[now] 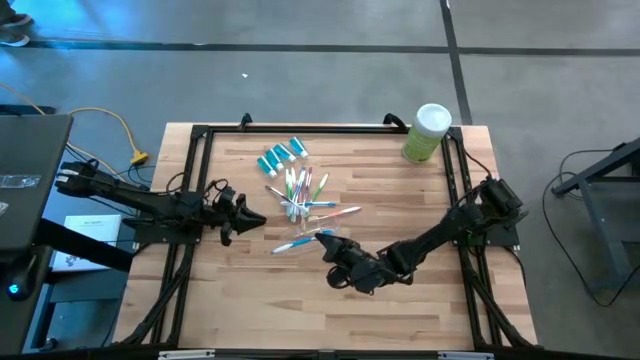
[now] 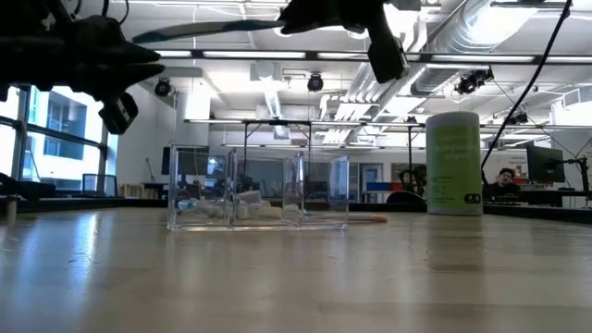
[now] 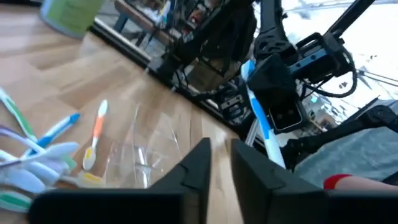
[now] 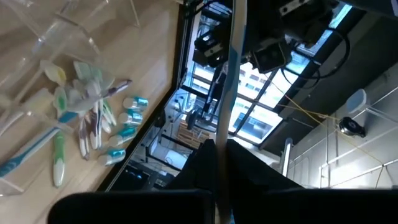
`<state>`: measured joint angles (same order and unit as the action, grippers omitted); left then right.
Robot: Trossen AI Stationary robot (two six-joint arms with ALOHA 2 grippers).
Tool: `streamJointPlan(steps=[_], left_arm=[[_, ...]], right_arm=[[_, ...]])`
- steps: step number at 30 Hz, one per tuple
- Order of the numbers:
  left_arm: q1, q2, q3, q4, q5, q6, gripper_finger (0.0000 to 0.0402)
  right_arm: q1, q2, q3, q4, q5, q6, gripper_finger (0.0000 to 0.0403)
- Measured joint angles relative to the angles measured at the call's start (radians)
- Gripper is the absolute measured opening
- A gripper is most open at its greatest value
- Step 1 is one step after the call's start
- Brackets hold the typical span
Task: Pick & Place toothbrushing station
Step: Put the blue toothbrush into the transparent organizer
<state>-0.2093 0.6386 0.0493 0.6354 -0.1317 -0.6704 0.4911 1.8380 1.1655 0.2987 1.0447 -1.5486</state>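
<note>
The right tool (image 1: 345, 265) is clenching the handle of a blue-and-white toothbrush (image 4: 231, 74), with the brush sticking out ahead of the fingers, so the free end can probably be steered into an opening. It is carrying the brush lifted clear of the worktop (image 1: 400, 310), near the front middle; in the low view the brush is showing as a pale streak high above the surface, which is keeping it from snagging on the loose pile.

The left tool (image 1: 250, 218) is hovering at the left side of the worktop, pointing toward the pile. Its fingers (image 3: 199, 168) are standing slightly apart and gripping nothing, so it is likely waiting or getting ready for a pick.

Between the two tools, the other toothbrushes (image 1: 305, 190) are lying in a loose multicoloured heap in and around a clear holder (image 2: 259, 190); which ones are sitting inside it I cannot tell. The teal-and-white toothpaste tubes (image 1: 282, 155) are lying just behind the heap. A light-green canister (image 1: 428, 132) is standing upright at the far right corner, well apart.
</note>
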Motion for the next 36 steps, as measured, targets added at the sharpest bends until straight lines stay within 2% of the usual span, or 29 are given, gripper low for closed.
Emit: streamJointPlan(steps=[6,10,18,23,30,33,36], left_arm=[[-0.036,0.132,0.054,0.084,0.013,-0.088,0.0157],[-0.054,0.233,0.111,0.216,0.119,-0.109,0.0189],[-0.041,0.447,0.248,0.203,0.158,-0.149,0.0195],[0.013,0.573,0.339,0.203,0.308,-0.184,0.0195],[0.065,0.724,0.448,0.203,0.463,-0.218,0.0195],[0.075,0.763,0.480,0.201,0.519,-0.218,0.0195],[0.078,0.782,0.497,0.203,0.522,-0.217,0.0195]], right_arm=[[0.000,0.001,0.012,-0.004,-0.008,-0.020,0.0010],[0.000,0.001,0.011,-0.005,-0.015,-0.024,0.0010],[0.004,0.001,0.011,0.003,-0.034,-0.031,0.0010],[0.014,0.001,0.010,-0.003,-0.034,-0.031,0.0011],[0.016,0.001,0.010,-0.004,-0.034,-0.035,0.0011],[0.015,0.001,0.010,-0.004,-0.035,-0.030,0.0011],[0.015,0.001,0.010,-0.005,-0.043,-0.031,0.0011]])
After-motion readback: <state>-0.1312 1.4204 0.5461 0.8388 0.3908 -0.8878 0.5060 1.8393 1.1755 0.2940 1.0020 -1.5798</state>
